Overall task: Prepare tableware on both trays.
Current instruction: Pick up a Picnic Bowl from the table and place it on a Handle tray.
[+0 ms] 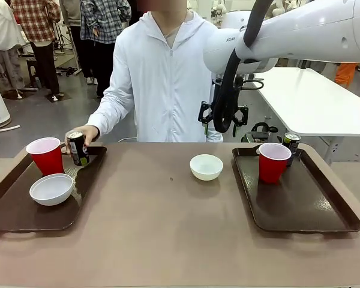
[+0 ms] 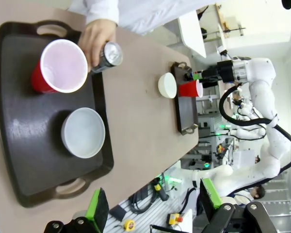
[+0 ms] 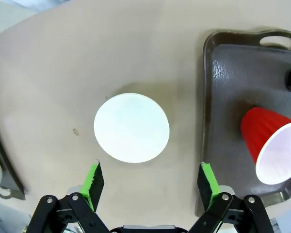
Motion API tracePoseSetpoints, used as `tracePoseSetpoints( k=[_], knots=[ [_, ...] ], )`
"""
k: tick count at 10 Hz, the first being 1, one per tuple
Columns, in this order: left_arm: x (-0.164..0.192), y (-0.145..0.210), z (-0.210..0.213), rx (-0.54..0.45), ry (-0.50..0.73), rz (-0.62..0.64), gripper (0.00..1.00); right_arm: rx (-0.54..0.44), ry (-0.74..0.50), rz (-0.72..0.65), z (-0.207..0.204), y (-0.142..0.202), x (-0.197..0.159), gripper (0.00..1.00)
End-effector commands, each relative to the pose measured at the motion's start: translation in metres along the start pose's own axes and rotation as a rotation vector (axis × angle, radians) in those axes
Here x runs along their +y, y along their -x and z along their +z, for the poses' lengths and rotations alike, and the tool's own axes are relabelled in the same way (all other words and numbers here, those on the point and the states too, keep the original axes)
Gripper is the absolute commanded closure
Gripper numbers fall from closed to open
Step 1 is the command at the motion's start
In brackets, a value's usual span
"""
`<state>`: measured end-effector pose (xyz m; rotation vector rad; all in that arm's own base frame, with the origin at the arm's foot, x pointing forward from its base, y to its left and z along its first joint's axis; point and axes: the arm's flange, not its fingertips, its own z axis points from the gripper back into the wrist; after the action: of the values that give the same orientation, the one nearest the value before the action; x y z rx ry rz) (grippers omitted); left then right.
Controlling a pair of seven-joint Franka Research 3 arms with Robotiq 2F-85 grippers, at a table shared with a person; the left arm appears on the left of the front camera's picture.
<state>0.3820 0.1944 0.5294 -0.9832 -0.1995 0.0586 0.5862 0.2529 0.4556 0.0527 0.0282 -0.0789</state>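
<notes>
This is a robotics lab or test hall rather than a home or a diner. In the upper right of the front view, a white Franka arm trailing a thick black cable hose reaches over a tan table. Past the table's far edge, a bare grey polished floor stretches to the upper left, where other people stand around beside a dark equipment stand. A plain white worktable fills the right middle. Along the bottom edge of the left wrist view, loose black cables and a yellow box with a red stop button lie on a grooved metal bench top.
</notes>
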Motion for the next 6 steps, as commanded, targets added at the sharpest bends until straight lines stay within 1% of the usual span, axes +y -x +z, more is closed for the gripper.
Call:
tracePoseSetpoints(
  k=[1, 2, 3, 5, 6],
  knots=[
    [-0.002, 0.001, 0.001, -0.003, 0.013, -0.003, 0.0, -0.006, -0.008, -0.004, -0.003, 0.004, -0.004, 0.0],
    [-0.002, 0.001, 0.001, -0.003, 0.013, -0.003, 0.0, 0.0, 0.0, 0.0, 0.0, 0.0, 0.0, 0.0],
    [-0.002, 0.001, 0.001, -0.003, 0.013, -0.003, 0.0, -0.03, 0.025, 0.019, -0.012, -0.006, 0.0, 0.0],
    [-0.002, 0.001, 0.001, -0.003, 0.013, -0.003, 0.0, -0.06, 0.015, 0.04, -0.038, -0.023, -0.001, 0.0],
    [-0.002, 0.001, 0.001, -0.003, 0.013, -0.003, 0.0, -0.061, 0.029, 0.043, -0.048, -0.028, -0.001, 0.0]
  ],
)
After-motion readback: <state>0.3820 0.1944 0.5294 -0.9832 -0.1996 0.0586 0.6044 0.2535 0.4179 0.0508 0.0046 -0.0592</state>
